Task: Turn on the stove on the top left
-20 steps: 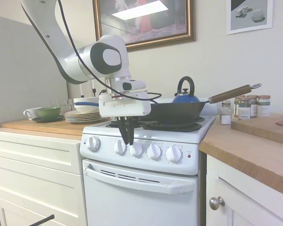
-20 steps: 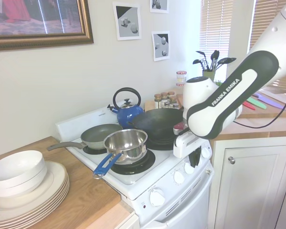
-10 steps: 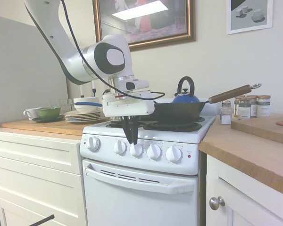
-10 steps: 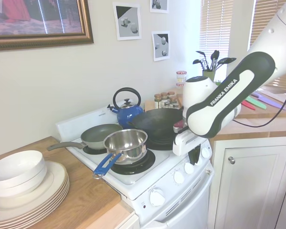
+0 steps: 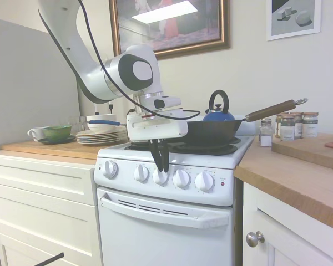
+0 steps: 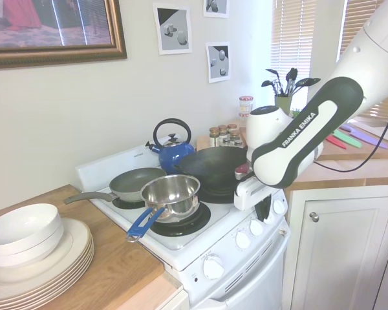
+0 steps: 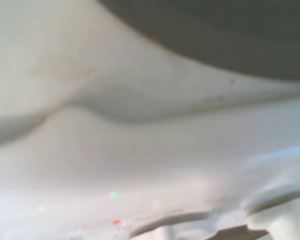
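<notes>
Above stove (image 5: 172,216) knobs, gripper (image 5: 162,166); wok (image 5: 211,132) behind.

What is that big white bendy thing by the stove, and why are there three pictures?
It is a robot arm. At its end is a gripper, two thin dark fingers that hang down in front of the middle knob of the stove. The fingers look pressed close together and hold nothing.

Two pictures come from cameras standing in the room, one on each side of the arm, so you see the same kitchen from two directions. The third comes from a tiny camera on the robot's wrist. It is so close that most of the view is a white blur.

On the stove sit a blue kettle, a black wok, a steel pot and a grey pan. Plates with a bowl on top are stacked on the wooden counter beside it.
</notes>
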You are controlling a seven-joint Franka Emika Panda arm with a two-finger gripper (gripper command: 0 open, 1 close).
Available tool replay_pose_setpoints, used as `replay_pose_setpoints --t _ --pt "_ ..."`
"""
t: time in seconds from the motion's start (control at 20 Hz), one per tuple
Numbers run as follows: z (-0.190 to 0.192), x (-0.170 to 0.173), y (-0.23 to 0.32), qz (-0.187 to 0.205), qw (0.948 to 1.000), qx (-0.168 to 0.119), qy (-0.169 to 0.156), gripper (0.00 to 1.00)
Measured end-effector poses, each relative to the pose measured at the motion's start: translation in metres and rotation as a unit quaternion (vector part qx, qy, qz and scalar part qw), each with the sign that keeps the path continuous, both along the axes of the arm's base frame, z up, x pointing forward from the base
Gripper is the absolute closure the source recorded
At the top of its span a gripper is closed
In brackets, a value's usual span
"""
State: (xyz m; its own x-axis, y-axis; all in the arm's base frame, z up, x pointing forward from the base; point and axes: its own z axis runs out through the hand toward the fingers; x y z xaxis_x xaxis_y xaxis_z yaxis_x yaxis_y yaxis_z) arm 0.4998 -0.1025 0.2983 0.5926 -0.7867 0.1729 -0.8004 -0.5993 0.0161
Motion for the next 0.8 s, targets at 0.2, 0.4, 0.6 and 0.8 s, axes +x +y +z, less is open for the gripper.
replay_pose_setpoints --t 0.2,0.4,0.6,0.8 --pt "0.001 0.003 0.009 0.008 1.0 0.0 -0.001 1.0" --pt "0.0 0.003 0.013 0.01 1.0 0.001 0.001 1.0" --pt "0.0 0.003 0.014 0.009 1.0 0.001 0.002 1.0" --pt "0.0 0.004 0.021 0.011 0.9999 0.002 0.003 1.0"
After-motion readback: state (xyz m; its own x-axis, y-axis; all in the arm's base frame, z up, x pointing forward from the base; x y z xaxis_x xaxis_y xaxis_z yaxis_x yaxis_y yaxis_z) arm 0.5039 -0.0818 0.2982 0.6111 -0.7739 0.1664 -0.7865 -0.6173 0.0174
